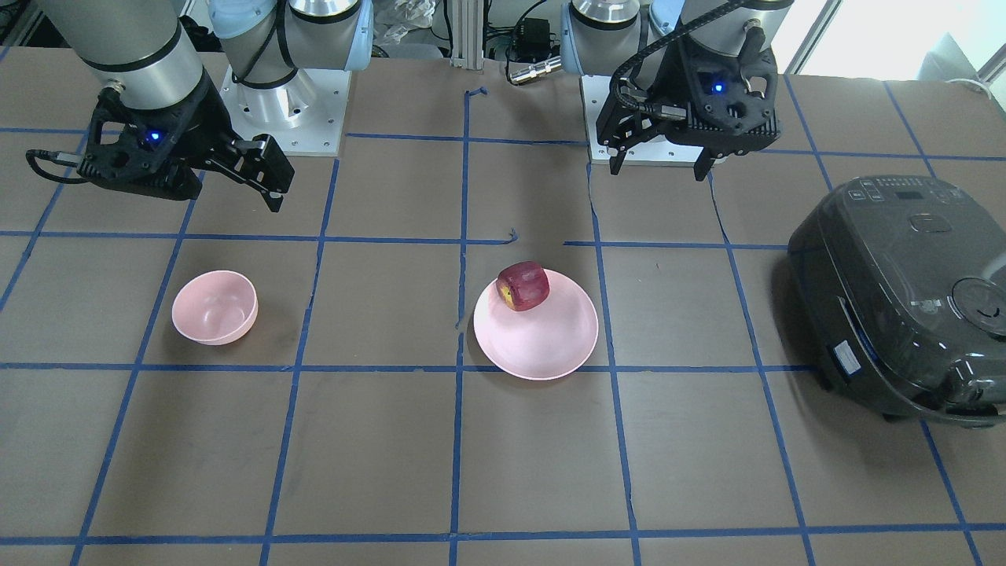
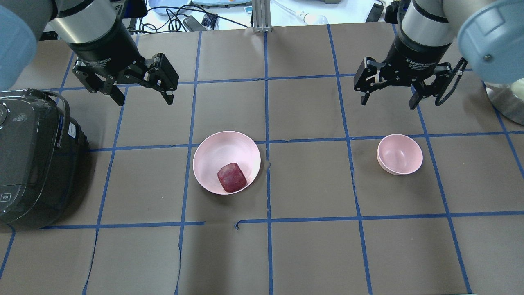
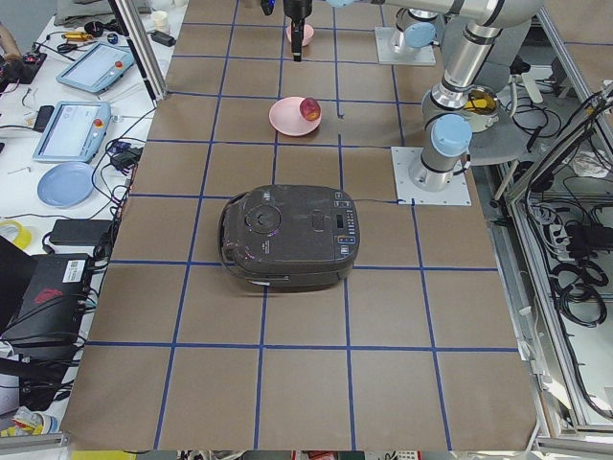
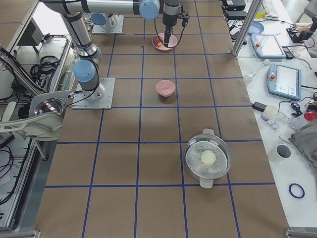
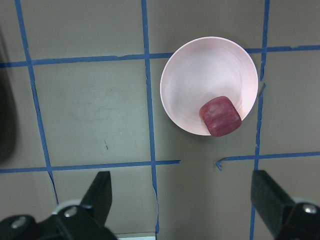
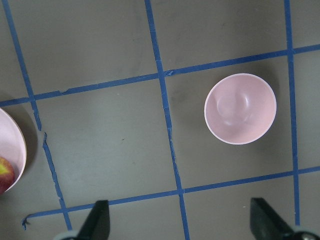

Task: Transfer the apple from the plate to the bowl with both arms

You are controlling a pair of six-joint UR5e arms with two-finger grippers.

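The dark red apple (image 2: pixel 232 178) lies on the wide pink plate (image 2: pixel 213 151), at the plate's edge nearest the robot. It also shows in the front view (image 1: pixel 523 285) and in the left wrist view (image 5: pixel 220 116). The small deep pink bowl (image 2: pixel 400 154) stands empty to the right; it shows in the right wrist view (image 6: pixel 240 108) too. My left gripper (image 2: pixel 141 95) is open and empty, high above the table on my side of the plate. My right gripper (image 2: pixel 388 100) is open and empty, high above the table on my side of the bowl.
A dark grey rice cooker (image 2: pixel 32 157) sits on the table, left of the plate. A steel pot (image 4: pixel 208 159) with a white ball inside stands far off on the robot's right. Blue tape lines grid the brown table.
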